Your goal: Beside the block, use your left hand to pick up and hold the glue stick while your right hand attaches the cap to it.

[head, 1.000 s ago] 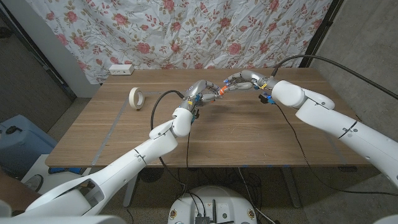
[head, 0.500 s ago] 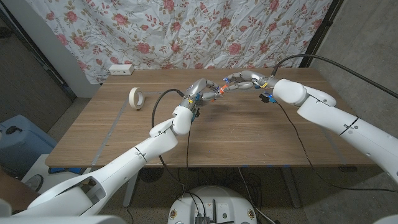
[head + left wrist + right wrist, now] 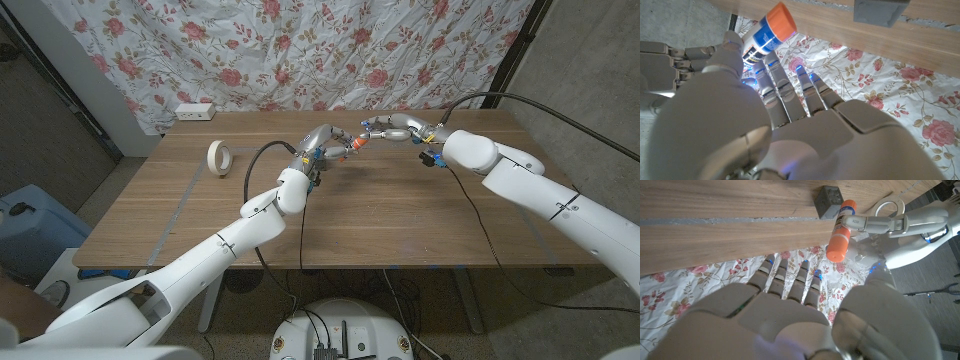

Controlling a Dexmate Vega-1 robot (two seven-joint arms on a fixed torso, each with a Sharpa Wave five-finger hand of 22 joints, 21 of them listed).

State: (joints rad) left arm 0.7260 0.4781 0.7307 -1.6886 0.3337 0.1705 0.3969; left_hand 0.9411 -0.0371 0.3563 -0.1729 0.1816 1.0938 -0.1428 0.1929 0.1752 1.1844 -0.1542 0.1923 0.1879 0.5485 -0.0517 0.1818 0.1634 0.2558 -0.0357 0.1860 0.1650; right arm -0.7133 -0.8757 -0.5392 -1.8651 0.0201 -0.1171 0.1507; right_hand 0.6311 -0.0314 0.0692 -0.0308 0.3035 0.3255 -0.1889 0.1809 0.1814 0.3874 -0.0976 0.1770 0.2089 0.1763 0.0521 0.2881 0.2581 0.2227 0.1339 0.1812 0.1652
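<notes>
The glue stick (image 3: 767,31) is off the surface, pinched in the fingers (image 3: 733,46) of the left hand (image 3: 318,144) near the far middle of the wooden surface (image 3: 400,215). In the left wrist view its orange cap (image 3: 779,14) already sits on the free end, so by my reading the capping step is done or nearly done. The right hand (image 3: 392,128) hovers just at 3 o'clock of the stick with its fingers (image 3: 799,282) spread and holding nothing in the right wrist view; whether a fingertip touches the cap in the head view I cannot tell.

The stick looks like a light, rigid plastic tube with a smooth label, so it should slip if squeezed weakly and twist if pushed from one end. A hold around the labelled barrel, leaving the capped end free, seems the sound place. The cap probably needs a straight push along the tube's axis; an oblique push could lever the stick out of the pinch.

A small grey block (image 3: 828,201) sits on the surface close to the stick. A roll of tape (image 3: 220,157) lies at about 9 o'clock of the hands, well apart. A white power strip (image 3: 195,111) rests at the far left edge. A rose-patterned cloth (image 3: 330,50) hangs behind, with dark walls at either side.
</notes>
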